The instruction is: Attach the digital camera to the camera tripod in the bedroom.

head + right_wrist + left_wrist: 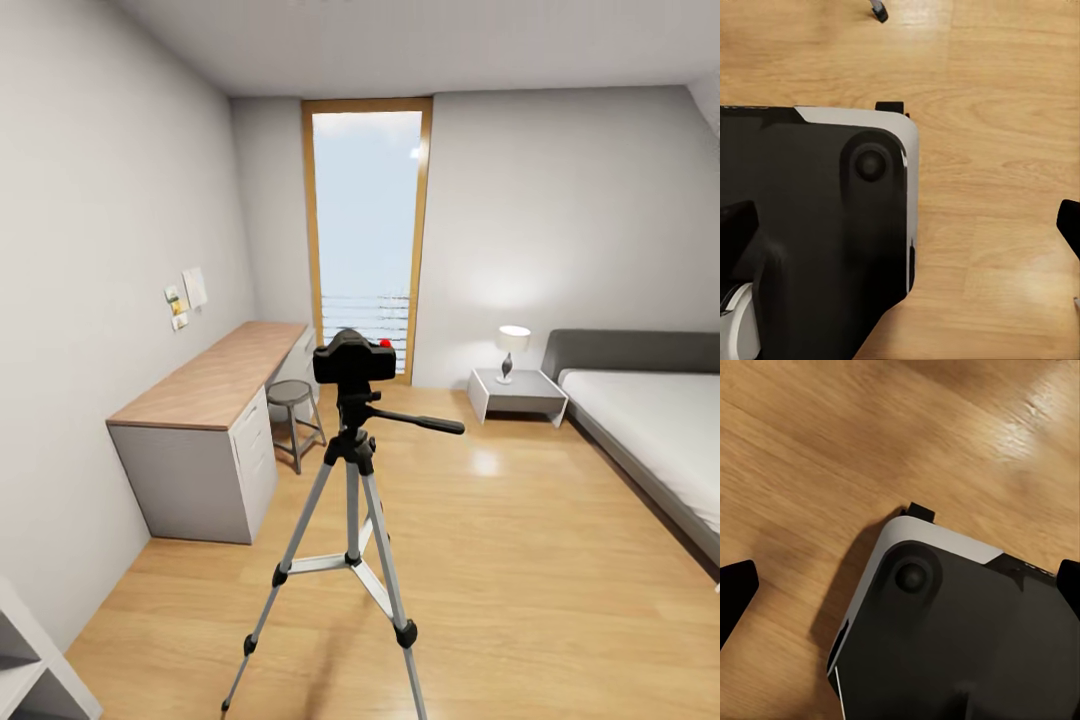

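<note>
A: What's cut off? 
B: The camera tripod's (352,530) feet, at the head view's lower edge. The digital camera (354,360) sits on its head, between worktop (215,380) and bed (655,420).

A: Pincers? 
B: Left pincer (900,592) and right pincer (907,229) spread wide over floor (832,442), empty, camera elsewhere.

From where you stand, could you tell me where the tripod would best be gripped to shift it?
Probably the bare silver centre column of the camera tripod, between the black head and the leg brace, approached from the near side. It is upright and slim enough for fingers to close around, and gripping there avoids the digital camera and the pan handle sticking out rightward.
</note>
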Controlling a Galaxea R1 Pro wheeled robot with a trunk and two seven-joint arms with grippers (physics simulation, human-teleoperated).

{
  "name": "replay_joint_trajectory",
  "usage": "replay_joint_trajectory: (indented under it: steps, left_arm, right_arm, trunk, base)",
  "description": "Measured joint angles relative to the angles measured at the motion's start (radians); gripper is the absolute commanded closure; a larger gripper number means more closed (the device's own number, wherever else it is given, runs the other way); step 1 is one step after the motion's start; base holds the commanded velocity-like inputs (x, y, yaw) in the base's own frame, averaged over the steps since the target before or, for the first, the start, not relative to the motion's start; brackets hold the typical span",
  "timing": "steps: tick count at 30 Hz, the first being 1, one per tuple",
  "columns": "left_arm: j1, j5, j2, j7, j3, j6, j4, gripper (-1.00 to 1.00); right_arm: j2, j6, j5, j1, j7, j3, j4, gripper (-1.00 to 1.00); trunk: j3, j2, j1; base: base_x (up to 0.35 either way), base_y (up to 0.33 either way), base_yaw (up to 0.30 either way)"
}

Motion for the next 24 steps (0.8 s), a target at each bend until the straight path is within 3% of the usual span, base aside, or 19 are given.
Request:
replay_joint_trajectory:
  steps: [24]
  left_arm:
    - [-0.001, 0.000, 0.000, 0.000, -0.001, 0.000, 0.000, -1.00]
  right_arm:
    - [0.003, 0.000, 0.001, 0.000, -0.001, 0.001, 0.000, -1.00]
  trunk:
    - [0.037, -0.002, 0.000]
  base:
    - [0.000, 0.000, 0.000]
